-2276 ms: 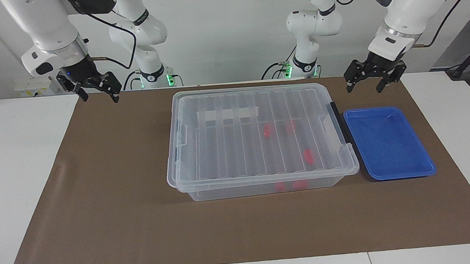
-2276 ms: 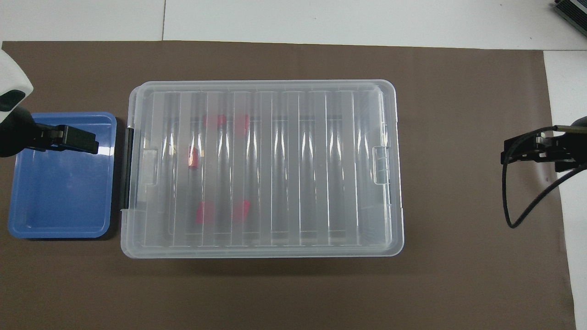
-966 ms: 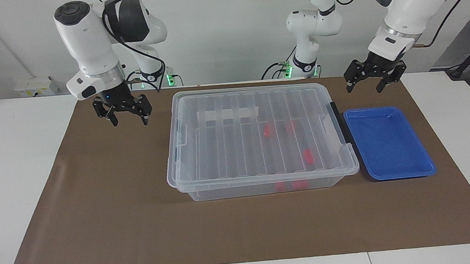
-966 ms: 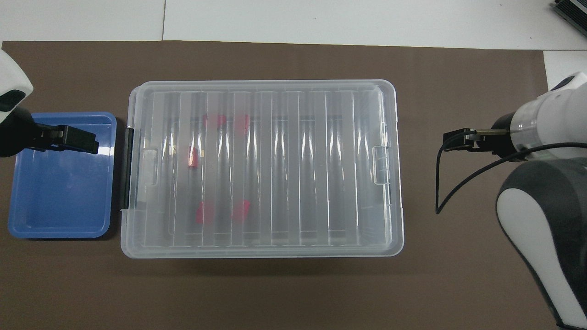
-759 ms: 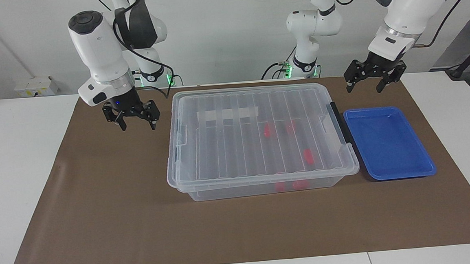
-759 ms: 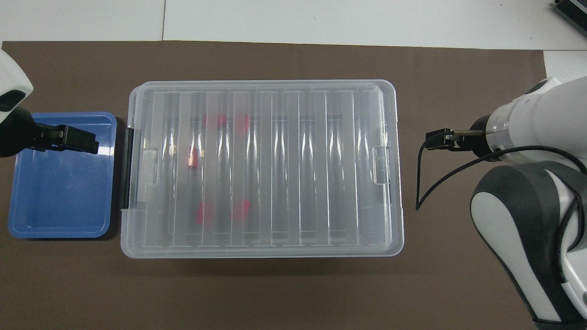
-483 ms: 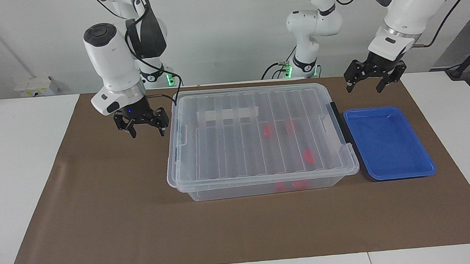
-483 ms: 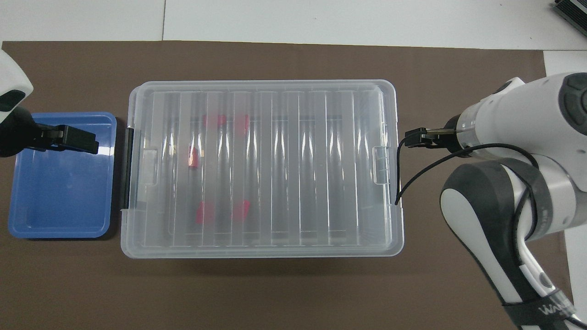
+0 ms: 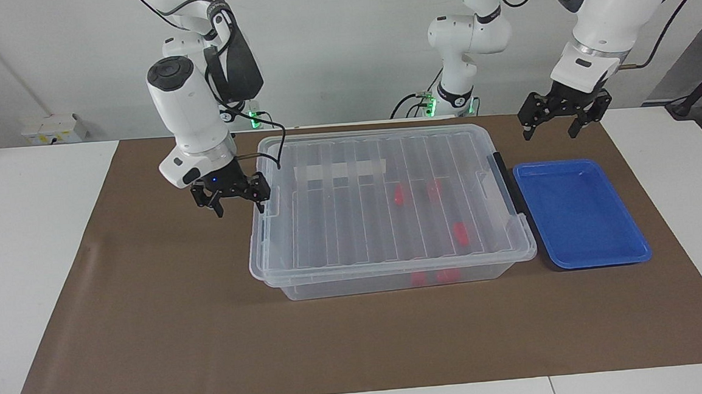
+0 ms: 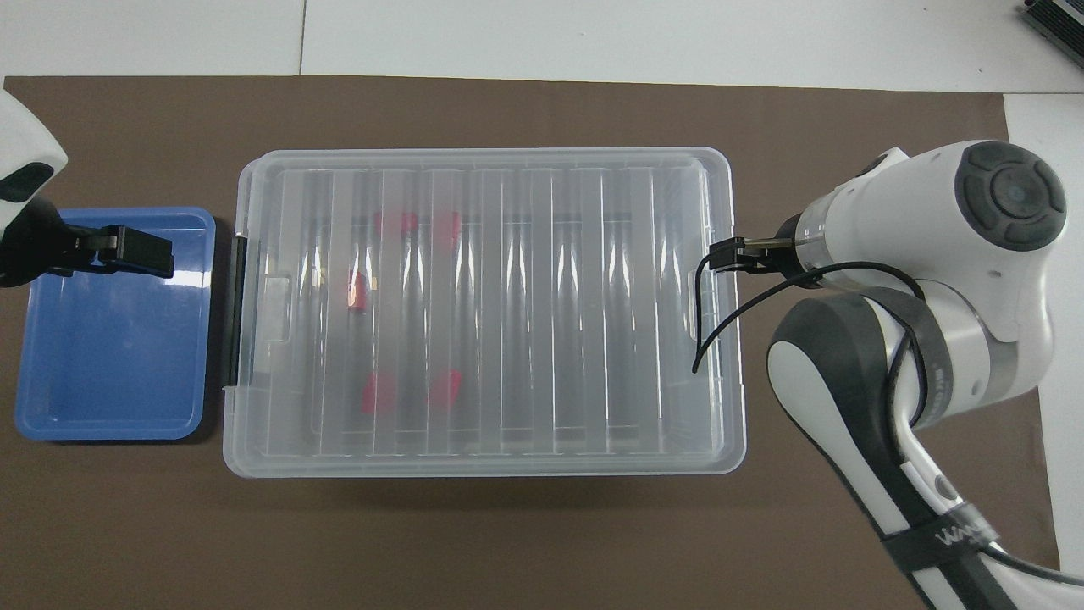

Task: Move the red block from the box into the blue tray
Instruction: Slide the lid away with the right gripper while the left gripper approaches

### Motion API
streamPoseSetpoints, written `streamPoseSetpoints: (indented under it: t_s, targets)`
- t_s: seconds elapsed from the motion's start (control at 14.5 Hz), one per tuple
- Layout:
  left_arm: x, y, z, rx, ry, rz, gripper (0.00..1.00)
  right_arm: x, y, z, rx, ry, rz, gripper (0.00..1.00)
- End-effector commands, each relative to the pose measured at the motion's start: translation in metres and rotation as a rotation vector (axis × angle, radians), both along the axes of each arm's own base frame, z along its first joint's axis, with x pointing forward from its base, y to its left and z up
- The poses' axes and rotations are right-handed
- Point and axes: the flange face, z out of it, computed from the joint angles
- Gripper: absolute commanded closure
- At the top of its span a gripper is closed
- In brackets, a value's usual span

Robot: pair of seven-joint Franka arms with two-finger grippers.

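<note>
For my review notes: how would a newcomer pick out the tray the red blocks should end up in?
Find the large clear box in the middle of the brown mat. The blue tray sits beside its black-clipped end, toward the left arm's end. It is shallow, solid blue and lidless.

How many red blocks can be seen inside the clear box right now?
5. All lie in the box under its lid, toward the blue tray's end: two farthest from the robots, one midway, two nearest. The ribbed lid may hide others.
</note>
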Motion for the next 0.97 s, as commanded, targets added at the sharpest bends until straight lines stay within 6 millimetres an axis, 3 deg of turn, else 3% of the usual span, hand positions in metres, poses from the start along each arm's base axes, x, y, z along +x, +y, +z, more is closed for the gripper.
streamPoseSetpoints:
  t_s: [0.0, 0.34, 0.55, 0.76, 0.9]
  targets:
    - [-0.005, -0.008, -0.002, 0.018, -0.022, 0.026, 0.0, -0.009, 0.0, -0.008, 0.011, 0.014, -0.021, 0.03]
    - [-0.012, -0.015, -0.013, 0.013, -0.02, 0.032, 0.0, -0.013, -0.003, -0.016, 0.006, 0.032, -0.025, 0.02]
    - [-0.01, -0.02, -0.009, 0.0, -0.058, 0.109, 0.0, -0.013, -0.003, -0.016, 0.007, 0.029, -0.021, 0.02]
    - [-0.013, -0.035, -0.017, -0.011, -0.073, 0.132, 0.0, -0.013, -0.013, -0.019, 0.005, 0.041, -0.035, 0.02]
    - [-0.015, -0.036, -0.02, -0.015, -0.079, 0.147, 0.0, -0.013, -0.016, -0.019, 0.005, 0.045, -0.041, 0.02]
